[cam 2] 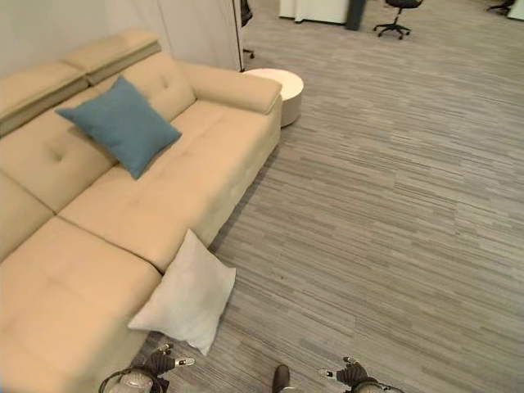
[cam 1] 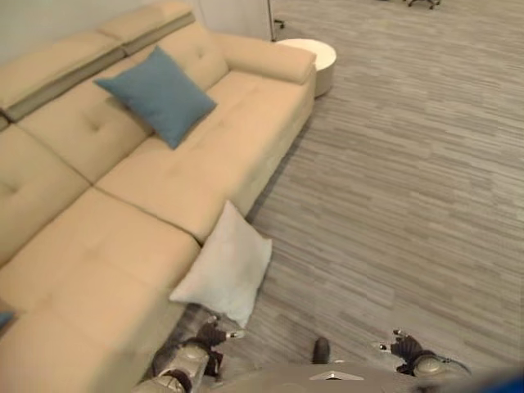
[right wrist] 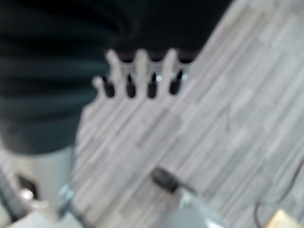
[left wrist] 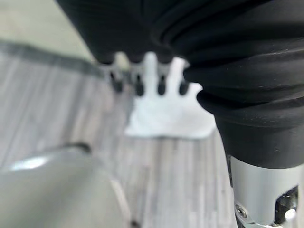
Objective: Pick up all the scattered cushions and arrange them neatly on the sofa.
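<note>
From the head views I count three cushions: a square blue cushion (cam 1: 159, 94) propped against the back of the soft beige sofa (cam 1: 123, 246) at about ten o'clock, another blue one just showing at the left edge, and a plump white cushion (cam 1: 225, 266) leaning on the sofa's front edge with its lower corner on the striped grey floor (cam 1: 393, 188) near six o'clock, plus one round white side table (cam 1: 315, 59) at twelve o'clock beyond the sofa's arm. The left wrist view shows the left hand (left wrist: 142, 78) with its fingers hanging straight and loose, empty, above the floor with the white cushion just past their tips. The right wrist view shows the right hand (right wrist: 142, 76) likewise relaxed and holding nothing over bare striped flooring.
</note>
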{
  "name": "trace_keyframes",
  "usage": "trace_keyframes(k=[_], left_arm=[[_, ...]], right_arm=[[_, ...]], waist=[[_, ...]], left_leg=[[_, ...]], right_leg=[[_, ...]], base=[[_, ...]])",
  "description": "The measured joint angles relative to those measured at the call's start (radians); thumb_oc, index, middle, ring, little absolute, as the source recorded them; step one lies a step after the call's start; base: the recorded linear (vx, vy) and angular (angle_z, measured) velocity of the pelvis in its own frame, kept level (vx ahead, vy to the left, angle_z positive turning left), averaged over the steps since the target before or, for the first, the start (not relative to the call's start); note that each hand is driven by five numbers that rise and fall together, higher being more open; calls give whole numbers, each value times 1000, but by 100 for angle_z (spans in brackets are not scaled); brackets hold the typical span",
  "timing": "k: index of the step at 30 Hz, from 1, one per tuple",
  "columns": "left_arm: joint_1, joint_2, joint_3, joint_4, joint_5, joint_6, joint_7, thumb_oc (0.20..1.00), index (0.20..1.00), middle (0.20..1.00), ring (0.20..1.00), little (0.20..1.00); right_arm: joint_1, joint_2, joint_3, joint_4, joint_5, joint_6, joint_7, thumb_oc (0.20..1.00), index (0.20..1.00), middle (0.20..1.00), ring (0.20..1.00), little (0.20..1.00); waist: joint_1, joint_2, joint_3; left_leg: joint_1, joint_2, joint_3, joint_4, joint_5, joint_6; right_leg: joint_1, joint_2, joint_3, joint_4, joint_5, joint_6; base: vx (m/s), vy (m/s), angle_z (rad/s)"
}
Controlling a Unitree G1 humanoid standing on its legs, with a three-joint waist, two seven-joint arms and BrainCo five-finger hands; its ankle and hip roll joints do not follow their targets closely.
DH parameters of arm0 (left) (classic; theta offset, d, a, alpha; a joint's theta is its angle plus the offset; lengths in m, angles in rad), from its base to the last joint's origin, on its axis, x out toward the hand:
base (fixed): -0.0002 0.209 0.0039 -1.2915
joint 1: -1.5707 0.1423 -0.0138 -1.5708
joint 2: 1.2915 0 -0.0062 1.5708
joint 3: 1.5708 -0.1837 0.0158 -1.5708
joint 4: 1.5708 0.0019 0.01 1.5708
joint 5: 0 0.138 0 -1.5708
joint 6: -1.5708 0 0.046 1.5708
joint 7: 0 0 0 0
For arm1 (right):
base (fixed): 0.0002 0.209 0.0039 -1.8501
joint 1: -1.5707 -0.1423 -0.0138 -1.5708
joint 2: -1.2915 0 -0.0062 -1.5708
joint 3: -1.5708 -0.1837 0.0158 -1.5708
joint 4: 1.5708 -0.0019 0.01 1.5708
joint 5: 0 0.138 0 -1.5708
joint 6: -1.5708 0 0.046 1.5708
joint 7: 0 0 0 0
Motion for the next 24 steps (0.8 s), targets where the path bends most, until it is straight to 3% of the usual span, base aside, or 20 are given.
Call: trace_keyframes(k=[1,2,4,5,6,7,8,9,10,11,12,13,14,15,16,17,18,20,22,24], left_arm=[[-12,-3,-11,-19,1,1,0,1000,1000,1000,1000,1000],[-8,-8,-10,-27,2,7,-1,1000,1000,1000,1000,1000],[-5,-11,-8,-22,2,12,0,1000,1000,1000,1000,1000],[-4,-8,-7,-15,3,15,0,1000,1000,1000,1000,1000],[15,1,-7,-13,4,15,-2,1000,1000,1000,1000,1000],[28,-3,-4,11,16,17,-9,1000,1000,1000,1000,1000],[36,-4,-5,13,23,19,-18,1000,1000,1000,1000,1000],[38,-6,-7,13,23,19,-20,1000,1000,1000,1000,1000],[31,-6,-9,8,23,21,-21,1000,1000,1000,1000,1000],[23,7,-15,4,23,20,-20,1000,1000,1000,1000,1000],[27,17,-31,3,22,22,-20,1000,1000,1000,1000,1000],[36,25,-34,7,22,21,-20,1000,1000,1000,1000,1000],[34,24,-26,12,22,21,-20,1000,1000,1000,1000,1000],[31,16,-20,14,22,21,-21,1000,1000,1000,1000,1000],[48,17,-7,23,22,19,-20,1000,1000,1000,1000,1000],[36,13,-8,25,22,7,-21,1000,1000,1000,1000,1000],[31,4,-4,22,22,-1,-20,1000,1000,1000,1000,1000],[53,-6,2,23,20,-1,-20,1000,1000,1000,1000,1000],[49,-7,1,18,19,1,-20,1000,1000,1000,1000,1000],[30,15,-1,-1,19,4,-19,1000,1000,1000,1000,1000]], right_arm=[[32,-4,2,6,12,4,-1,1000,1000,1000,1000,1000],[47,2,0,23,19,5,-2,1000,1000,1000,1000,1000],[35,12,-1,39,19,4,0,1000,1000,1000,1000,1000],[19,11,-4,32,18,4,-1,1000,1000,1000,1000,1000],[4,13,0,42,16,4,0,1000,1000,1000,1000,1000],[-3,5,-3,29,16,3,0,1000,1000,1000,1000,1000],[9,-1,-3,21,16,5,0,1000,1000,1000,1000,1000],[15,-5,-2,21,16,8,0,1000,1000,1000,1000,1000],[7,-4,-1,10,16,10,4,1000,1000,1000,1000,1000],[3,1,12,5,16,12,3,1000,1000,1000,1000,1000],[-6,4,16,-14,17,10,4,1000,1000,1000,1000,1000],[-23,7,20,-37,17,3,9,1000,1000,1000,1000,1000],[-30,20,23,-41,17,3,14,1000,1000,1000,1000,1000],[-29,29,23,-37,17,4,14,1000,1000,1000,1000,1000],[-22,52,15,-20,17,4,15,1000,1000,1000,1000,1000],[-9,60,17,-4,17,5,16,1000,1000,1000,1000,1000],[-9,50,16,-2,16,5,17,1000,1000,1000,1000,1000],[-9,19,11,-22,17,-4,13,1000,1000,1000,1000,1000],[-26,2,14,-45,19,-13,12,1000,1000,1000,1000,1000],[-26,3,21,-56,20,-13,11,1000,1000,1000,1000,1000]], waist=[[-28,-3,2],[-55,-4,0],[-51,14,-2],[-47,19,-4],[-41,26,-8],[-39,43,-19],[-41,59,-25],[-35,100,-33],[-38,111,-12],[-44,92,-6],[-42,81,-3],[-27,76,-5],[-26,66,-8],[-35,53,-6],[-49,50,-3],[-49,43,-2],[-37,54,3],[5,44,-6],[11,33,2],[-49,13,20]], left_leg=[[-19,5,106,-79,2,11],[-37,-22,274,-192,2,31],[-32,-57,342,-291,8,43],[-14,-58,327,-312,11,48],[16,-78,244,-324,7,60],[60,-102,229,-322,-20,113],[106,-127,226,-355,-25,165],[148,-128,226,-416,-31,216],[167,-151,180,-396,-50,240],[203,-186,127,-390,-70,260],[223,-194,93,-398,-91,249],[232,-187,77,-421,-88,217],[235,-185,31,-425,-102,199],[267,-177,-18,-424,-119,192],[314,-162,-70,-419,-139,166],[340,-137,-108,-384,-163,134],[336,-117,-116,-332,-154,102],[290,-74,-91,-231,-123,18],[221,-42,-40,-241,-124,13],[114,-8,84,-197,-122,14]], right_leg=[[13,3,-89,-6,-29,13],[18,9,-148,-5,-63,57],[4,39,-147,6,-96,92],[0,51,-145,25,-101,74],[-1,55,-128,59,-116,49],[-2,43,-125,112,-150,51],[-11,27,-138,187,-185,79],[-58,7,-140,333,-236,97],[-204,-79,-49,723,-225,115],[-310,-107,63,901,-227,135],[-365,-79,171,855,-228,130],[-400,-32,260,602,-210,119],[-392,-21,295,294,-146,124],[-356,-13,327,68,-50,135],[-306,6,353,57,-16,141],[-244,13,358,69,56,131],[-179,12,310,41,121,76],[-89,17,212,-2,100,-12],[-76,19,140,-1,77,-34],[-39,13,28,-1,39,-24]], base=[[140,-30,178],[127,-11,174],[199,83,69],[303,179,-11],[234,180,-44],[209,174,-34],[208,147,-2],[236,101,65],[313,38,98],[315,-82,135],[380,-168,105],[325,-162,97],[378,-209,114],[276,-193,160],[286,-271,217],[164,-290,236],[127,-309,234],[-1,-294,167],[-62,-154,105],[-57,-21,143]])
